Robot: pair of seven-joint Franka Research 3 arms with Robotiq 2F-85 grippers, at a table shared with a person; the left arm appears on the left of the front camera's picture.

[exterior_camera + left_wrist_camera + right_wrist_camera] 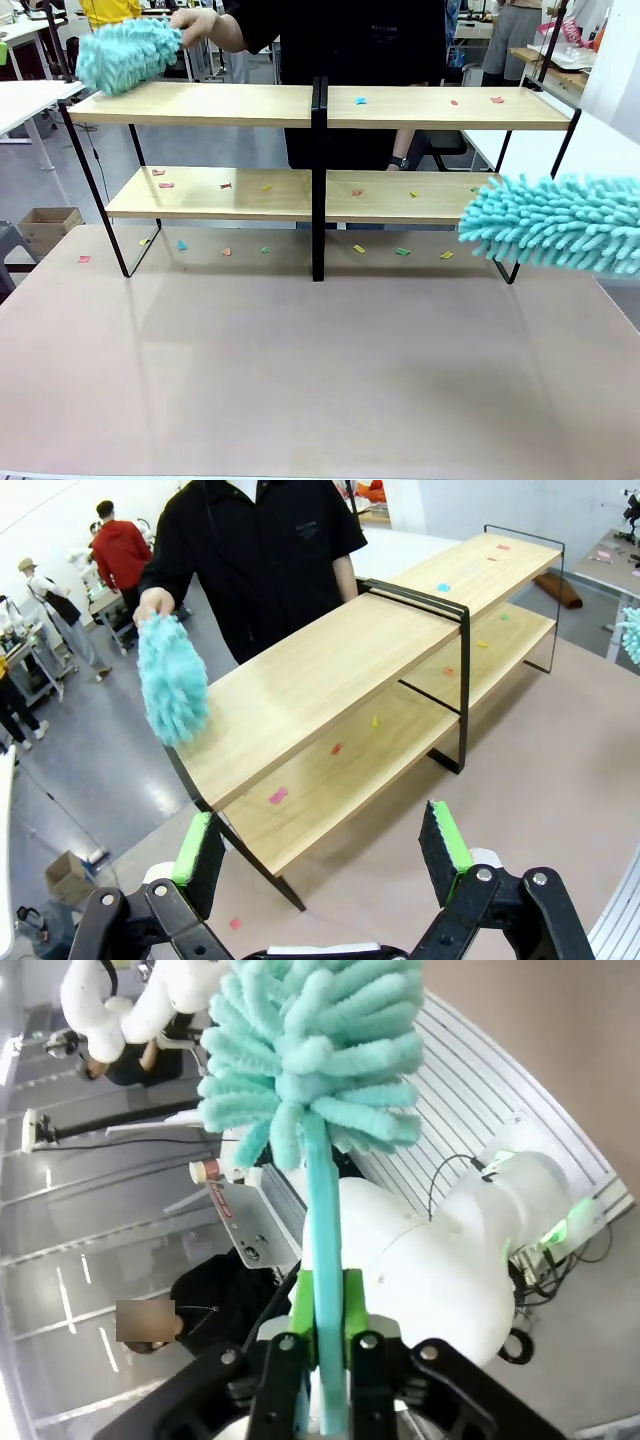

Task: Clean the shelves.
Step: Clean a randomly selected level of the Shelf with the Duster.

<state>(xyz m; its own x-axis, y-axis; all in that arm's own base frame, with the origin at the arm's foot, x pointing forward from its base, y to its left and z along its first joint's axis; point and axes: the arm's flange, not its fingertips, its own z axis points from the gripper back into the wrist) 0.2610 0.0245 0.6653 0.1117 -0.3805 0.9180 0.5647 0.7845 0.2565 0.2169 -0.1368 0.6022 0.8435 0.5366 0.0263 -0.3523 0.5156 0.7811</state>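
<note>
Right wrist view: your right claw (322,1305) is clamped tight on the thin turquoise stem of a fluffy turquoise duster (310,1050), with a green pad (303,1302) pressed to each side of the stem and the shaggy head rising beyond the fingertips. In the front view that head comes in from the right and overlaps the right end of the lower board; you cannot tell whether it touches the wood.

Your left claw (320,845) stands wide open with nothing between its jaws, hovering over the tabletop (300,370) in front of the left end of the rack.

The shelves (200,103) stand across the far part of the tabletop: two tiers of light wooden boards on a thin black frame, split by a black centre post (318,180). Small coloured paper scraps (358,101) dot both boards and the tabletop beneath the rack.

At the left end of the upper board, the person's hand (195,22) holds a second duster (125,55), also turquoise.
</note>
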